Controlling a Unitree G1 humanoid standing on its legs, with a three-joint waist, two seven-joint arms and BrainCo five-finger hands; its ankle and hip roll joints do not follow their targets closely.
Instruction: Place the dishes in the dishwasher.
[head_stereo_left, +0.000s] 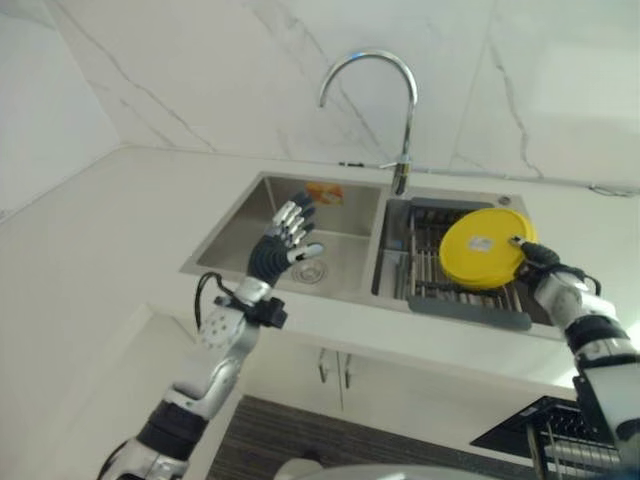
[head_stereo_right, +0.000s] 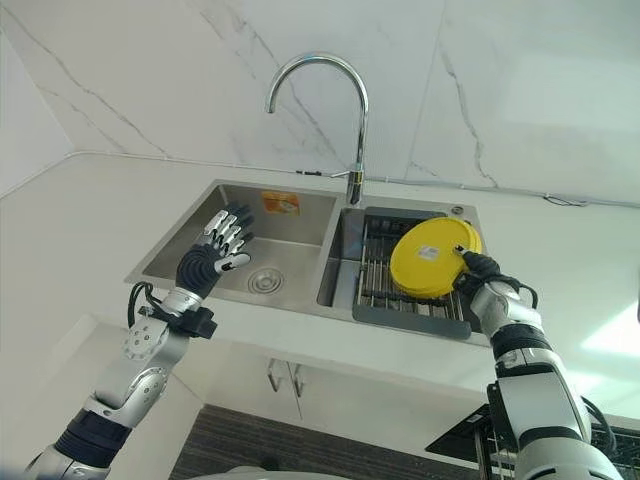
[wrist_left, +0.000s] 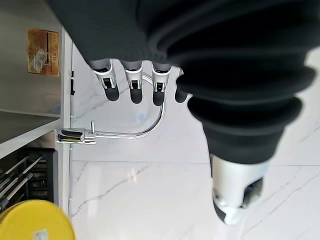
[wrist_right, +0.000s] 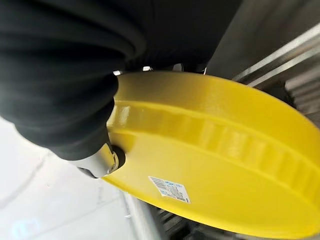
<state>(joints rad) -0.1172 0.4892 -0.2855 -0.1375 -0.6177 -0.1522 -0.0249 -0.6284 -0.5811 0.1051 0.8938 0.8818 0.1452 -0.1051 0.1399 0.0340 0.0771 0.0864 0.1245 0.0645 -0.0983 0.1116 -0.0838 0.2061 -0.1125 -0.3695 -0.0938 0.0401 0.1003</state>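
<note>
Right hand (head_stereo_right: 483, 275): thumb and fingers clamped on the rim of the yellow plate (head_stereo_right: 431, 257), grasping it by its right edge.
Yellow plate: tilted up on edge, underside with its sticker facing out, above the drying rack (head_stereo_right: 400, 285) in the sink's right basin.
Left hand (head_stereo_right: 208, 257): raised over the sink's left basin (head_stereo_right: 262, 255), fingers straight and spread, holding nothing.
Faucet (head_stereo_right: 335, 110): arches up behind the sink, between the two basins.
Dishwasher rack (head_stereo_left: 570, 440): below the counter, under the right arm.
</note>
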